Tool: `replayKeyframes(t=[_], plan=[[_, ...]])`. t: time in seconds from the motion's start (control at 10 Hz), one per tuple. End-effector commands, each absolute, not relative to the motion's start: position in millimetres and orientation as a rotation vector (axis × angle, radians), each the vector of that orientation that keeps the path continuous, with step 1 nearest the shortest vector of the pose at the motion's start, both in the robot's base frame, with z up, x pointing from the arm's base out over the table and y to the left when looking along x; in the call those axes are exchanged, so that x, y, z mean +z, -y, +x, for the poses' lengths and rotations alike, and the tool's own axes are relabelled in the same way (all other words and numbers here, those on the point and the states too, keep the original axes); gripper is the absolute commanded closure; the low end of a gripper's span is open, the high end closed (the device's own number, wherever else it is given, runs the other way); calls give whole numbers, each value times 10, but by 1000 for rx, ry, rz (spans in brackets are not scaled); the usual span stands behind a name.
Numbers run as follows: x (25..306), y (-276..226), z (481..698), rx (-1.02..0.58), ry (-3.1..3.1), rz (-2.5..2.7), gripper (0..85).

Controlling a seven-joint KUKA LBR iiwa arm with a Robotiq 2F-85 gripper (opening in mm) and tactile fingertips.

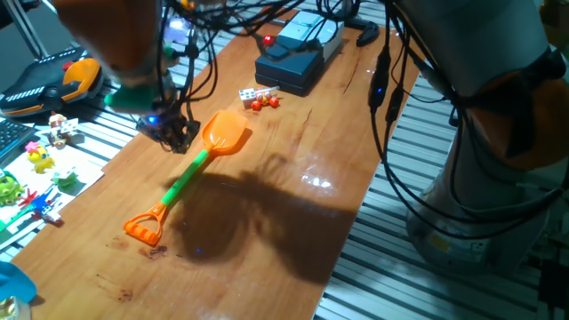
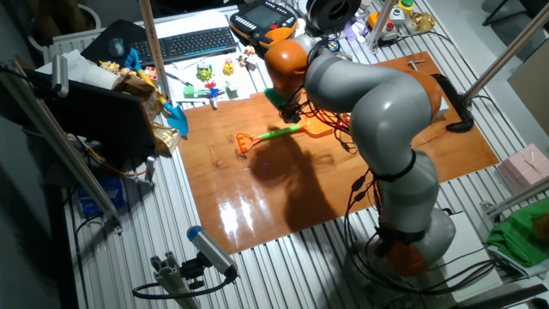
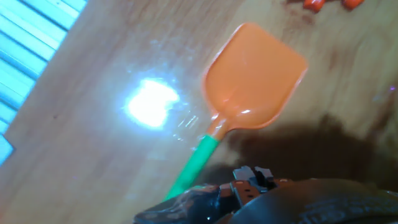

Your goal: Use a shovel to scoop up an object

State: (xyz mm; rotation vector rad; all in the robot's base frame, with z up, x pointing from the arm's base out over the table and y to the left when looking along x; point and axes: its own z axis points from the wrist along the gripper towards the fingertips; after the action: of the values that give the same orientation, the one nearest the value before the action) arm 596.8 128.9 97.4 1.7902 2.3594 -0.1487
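The shovel [image 1: 191,173] lies flat on the wooden table [image 1: 293,222], with its orange blade [image 1: 227,133] towards the far end, a green shaft and an orange loop end [image 1: 144,228] nearer. It also shows in the other fixed view [image 2: 283,132] and in the hand view [image 3: 255,78]. The white die [image 1: 247,93] sits beyond the blade, beside small red pieces [image 1: 264,103]. My gripper [image 1: 173,132] hovers just left of the blade, near the shaft's top, and holds nothing that I can see. Its jaws are too dark and blurred to read.
A dark blue box [image 1: 289,64] with cables stands behind the die. Small toys [image 1: 40,160] lie on the slatted surface left of the table. A keyboard [image 2: 193,43] and a teach pendant [image 2: 262,17] lie beyond the table. The arm [image 2: 386,112] reaches over the table.
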Motion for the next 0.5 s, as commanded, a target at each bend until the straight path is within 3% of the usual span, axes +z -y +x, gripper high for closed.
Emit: replayKeyframes(t=[0.0,0.4], plan=[[951,-1323,5956,-155,-2351,1797,823],[783,-1470,5939,-170,-2271,1828,643]])
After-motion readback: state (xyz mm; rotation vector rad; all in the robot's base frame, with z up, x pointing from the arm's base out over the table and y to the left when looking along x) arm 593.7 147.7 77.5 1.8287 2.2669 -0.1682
